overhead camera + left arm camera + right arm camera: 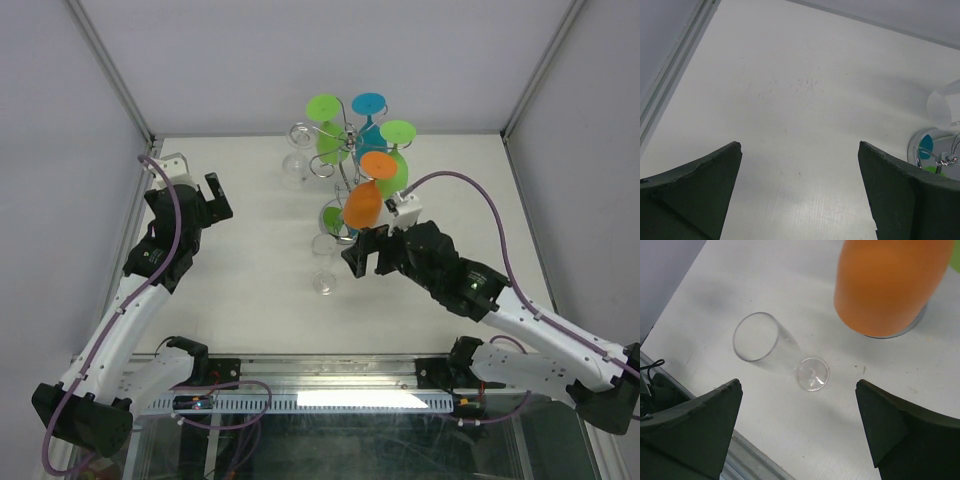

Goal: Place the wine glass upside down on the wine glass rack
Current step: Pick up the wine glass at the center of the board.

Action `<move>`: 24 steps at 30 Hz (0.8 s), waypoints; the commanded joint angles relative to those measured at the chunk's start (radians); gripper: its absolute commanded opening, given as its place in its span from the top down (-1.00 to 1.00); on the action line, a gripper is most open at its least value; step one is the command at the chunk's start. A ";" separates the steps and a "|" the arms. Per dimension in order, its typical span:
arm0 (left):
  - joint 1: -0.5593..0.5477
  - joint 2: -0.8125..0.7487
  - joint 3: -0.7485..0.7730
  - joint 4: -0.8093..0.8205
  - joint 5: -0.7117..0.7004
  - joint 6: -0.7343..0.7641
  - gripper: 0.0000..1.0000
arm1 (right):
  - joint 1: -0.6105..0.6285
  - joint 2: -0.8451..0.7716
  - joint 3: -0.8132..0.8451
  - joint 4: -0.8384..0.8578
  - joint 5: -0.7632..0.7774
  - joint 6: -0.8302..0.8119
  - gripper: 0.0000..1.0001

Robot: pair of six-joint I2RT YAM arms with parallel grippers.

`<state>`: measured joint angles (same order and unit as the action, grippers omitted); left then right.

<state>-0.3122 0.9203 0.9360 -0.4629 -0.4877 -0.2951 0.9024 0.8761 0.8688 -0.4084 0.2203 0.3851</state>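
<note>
White tabletop (250,230) between side wall (60,150) and rack (345,150)

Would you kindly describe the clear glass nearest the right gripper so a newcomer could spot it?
Find the chrome wine glass rack at the table's far middle, hung with green, blue and orange glasses. Just nearer the arms, the clear wine glass stands on the table beside the right gripper. Unlike the other clear glass, it stands nearest the arms.

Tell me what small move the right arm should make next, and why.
Probably lower the right gripper toward the clear wine glass: its jaws stand open and empty, and the glass stands upright between them in the wrist view, not yet gripped.
</note>
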 commanded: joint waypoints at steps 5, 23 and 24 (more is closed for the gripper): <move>0.010 -0.038 -0.009 0.061 0.030 0.031 -0.98 | 0.165 0.057 0.000 0.148 0.146 0.045 -0.99; 0.010 -0.044 -0.012 0.069 0.035 0.037 -0.98 | 0.231 0.304 0.072 0.222 0.190 -0.041 -0.99; 0.010 -0.044 -0.012 0.069 0.035 0.037 -0.98 | 0.233 0.317 0.074 0.228 0.203 -0.051 -0.99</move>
<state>-0.3122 0.8928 0.9203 -0.4412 -0.4660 -0.2749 1.1194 1.1606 0.8829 -0.2619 0.3626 0.3717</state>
